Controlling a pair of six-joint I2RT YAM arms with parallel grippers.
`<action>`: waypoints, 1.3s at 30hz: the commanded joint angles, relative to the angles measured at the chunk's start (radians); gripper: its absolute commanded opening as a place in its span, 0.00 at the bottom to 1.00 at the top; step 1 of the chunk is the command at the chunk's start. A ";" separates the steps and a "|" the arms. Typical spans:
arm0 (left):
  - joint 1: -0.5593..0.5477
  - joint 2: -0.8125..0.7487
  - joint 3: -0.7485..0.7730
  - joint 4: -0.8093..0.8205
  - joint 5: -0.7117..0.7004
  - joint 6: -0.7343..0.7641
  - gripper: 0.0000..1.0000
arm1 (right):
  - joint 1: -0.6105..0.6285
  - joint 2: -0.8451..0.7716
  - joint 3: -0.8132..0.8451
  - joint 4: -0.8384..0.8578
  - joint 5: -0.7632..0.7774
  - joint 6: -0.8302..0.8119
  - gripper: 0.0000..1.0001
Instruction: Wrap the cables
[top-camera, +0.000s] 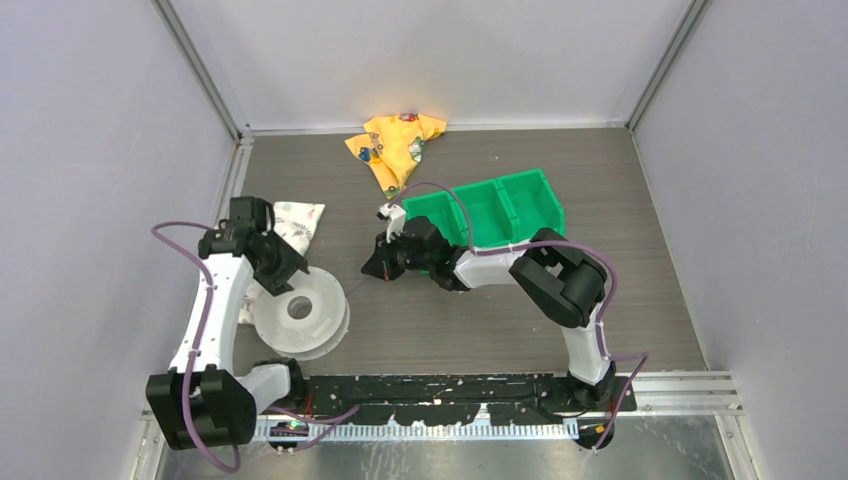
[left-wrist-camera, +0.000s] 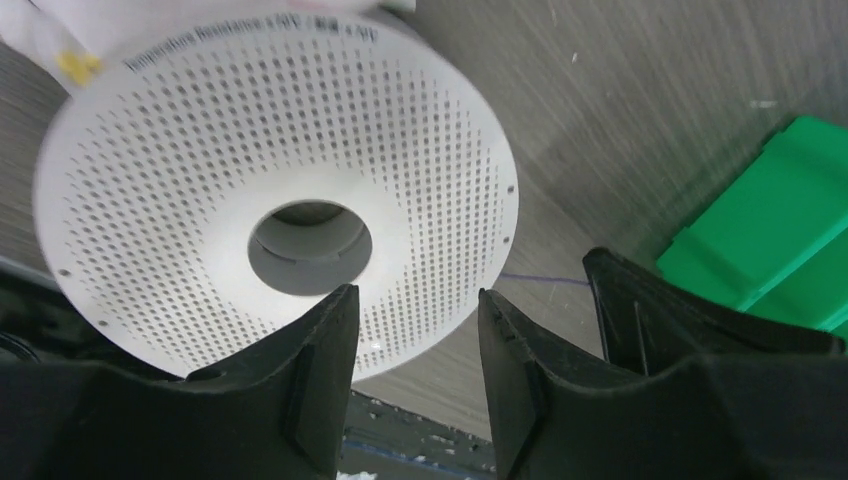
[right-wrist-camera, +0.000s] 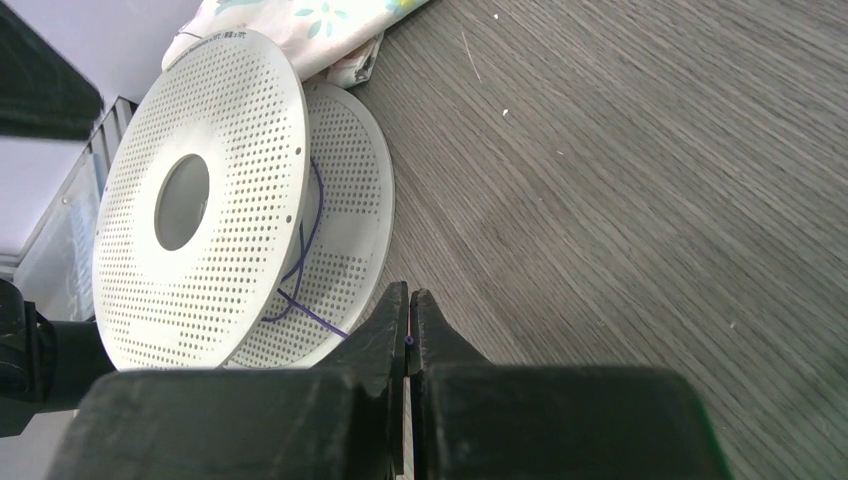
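Arm bases (top-camera: 205, 405) sit at the near edge in the top view; the left end effector (top-camera: 283, 268) reaches to the far rim of the spool (top-camera: 300, 312) on the table (top-camera: 450, 330); the right end effector (top-camera: 373, 270) hovers low just right of it, and a faint line of cable (top-camera: 355, 284) joins spool and tips. Counted here: one spool; one bin (top-camera: 500, 205) of three compartments; two cloths, a yellow cloth (top-camera: 395, 145) at the back and a pale cloth (top-camera: 297, 222) behind the spool; two end effectors.

Left wrist view: the left end effector (left-wrist-camera: 415, 330) stands partly spread, nothing between its jaws; the spool's perforated face (left-wrist-camera: 200, 150) lies just beyond them; a thin strand (left-wrist-camera: 540, 278) crosses the table to the right.

Right wrist view: the right end effector (right-wrist-camera: 409, 300) is pressed closed, pinching the cable at its tips; the strand runs from there in between the spool's two discs, where a loose loop (right-wrist-camera: 312, 215) lies; only one cable shows.

Winding looks barely begun; to do it well, the left should grip the rim firmly first; the right should hold gentle tension and feed the strand level with the slot, so no loop slips over a disc or drags the spool.
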 joint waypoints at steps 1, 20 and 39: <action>-0.070 -0.023 -0.037 -0.048 0.070 -0.105 0.52 | 0.005 -0.002 0.036 0.054 -0.013 0.008 0.01; -0.157 -0.047 -0.189 0.071 -0.042 -0.136 0.57 | 0.006 0.001 0.038 0.065 -0.027 0.021 0.01; -0.193 0.102 -0.295 0.726 0.273 -0.326 0.55 | -0.002 -0.046 -0.019 0.073 0.010 0.012 0.00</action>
